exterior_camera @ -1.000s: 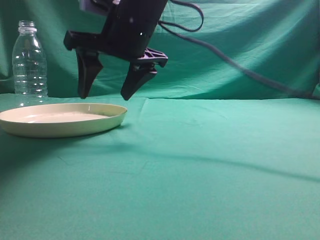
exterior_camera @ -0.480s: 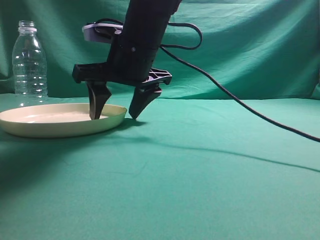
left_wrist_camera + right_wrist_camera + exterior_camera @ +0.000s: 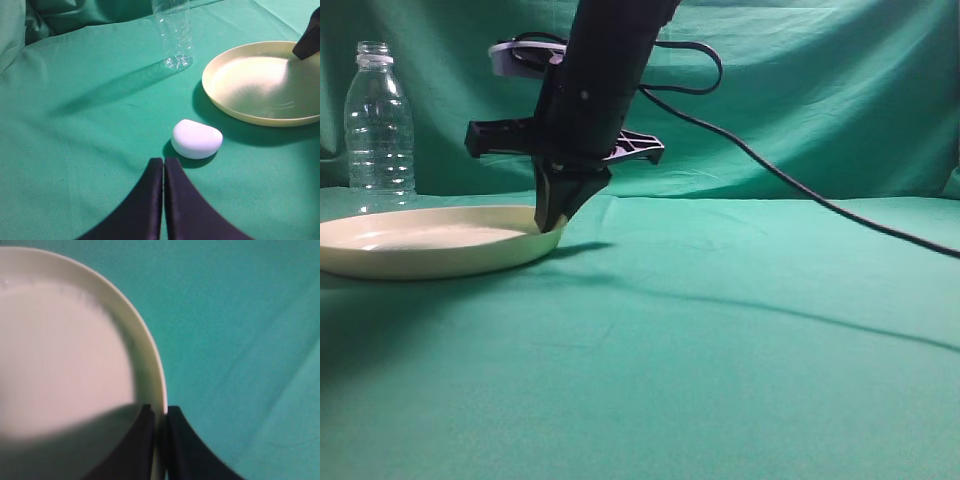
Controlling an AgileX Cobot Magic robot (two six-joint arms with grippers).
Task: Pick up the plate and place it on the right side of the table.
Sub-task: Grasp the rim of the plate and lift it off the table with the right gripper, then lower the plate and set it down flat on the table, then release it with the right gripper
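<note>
The cream-yellow plate [image 3: 430,248] lies on the teal-green table [image 3: 720,340] at the left. My right gripper [image 3: 550,222] reaches across from the right and is shut on the plate's right rim, one finger inside and one outside. In the right wrist view the rim [image 3: 161,405] runs between the two black fingers of that gripper [image 3: 160,410]. The plate also shows in the left wrist view [image 3: 260,85], resting on the cloth. My left gripper [image 3: 163,161] is shut and empty, low over the cloth, short of the plate.
A clear plastic bottle [image 3: 379,120] stands upright behind the plate's left end; it also shows in the left wrist view [image 3: 173,30]. A small white rounded object [image 3: 196,139] lies just ahead of the left gripper. The right arm's black cable [image 3: 800,190] trails across to the right.
My right gripper came down from above the plate with jaws open, straddled the right rim, and has now closed on it. The plate has shifted a little to the left.
</note>
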